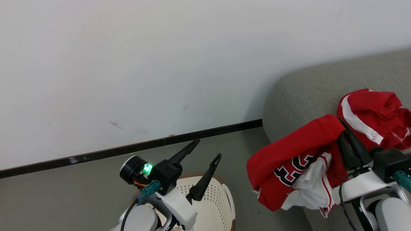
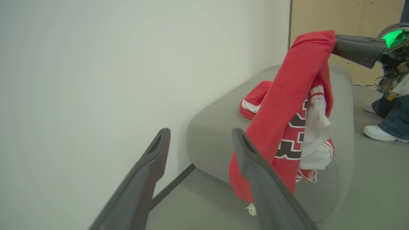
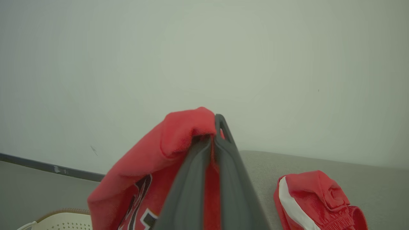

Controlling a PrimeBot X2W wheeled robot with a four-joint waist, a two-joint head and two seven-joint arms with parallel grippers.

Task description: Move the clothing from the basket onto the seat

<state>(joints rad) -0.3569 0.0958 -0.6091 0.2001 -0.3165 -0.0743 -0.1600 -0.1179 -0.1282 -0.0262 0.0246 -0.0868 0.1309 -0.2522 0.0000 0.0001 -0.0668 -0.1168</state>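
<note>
1. In the head view, the left fingers (image 1: pixel 205 179) are seen spread wide and empty, raised above the laundry basket (image 1: pixel 215 208), which stands on the grey floor (image 1: pixel 64 199) near the white wall (image 1: pixel 128 64).
2. In the same view, the right fingers (image 1: pixel 343 125) are pressed together on a fold of the red jersey (image 1: pixel 289 154), whose black-and-white lettering and white lining are turned toward the camera.
3. The grip is shown more closely in the right wrist view: the right fingers (image 3: pixel 216 129) are clenched, with red cloth pinched between them near the tips. The rest of the jersey (image 3: pixel 143 172) is draped down to their left.
4. A perforated corner of the basket (image 3: pixel 60 222) is caught at the lower left of that view, below the jersey.
5. The left wrist view adds the side-on picture. The jersey (image 2: pixel 287 105) hangs from the right fingers (image 2: pixel 338 44) in front of the rounded end of the grey sofa seat (image 2: pixel 217 127), and its lower edge is clear of the floor. Whether it touches the upholstery cannot be told.
6. In that view the left fingers (image 2: pixel 255 166) are parted, and the jersey is seen well beyond them, untouched.
7. A red striped garment (image 1: pixel 369 112) lies bunched on the seat (image 1: pixel 305 89), just behind the right fingers.
8. A person's white shoes (image 2: pixel 378 133) are shown on the floor beyond the seat in the left wrist view.
</note>
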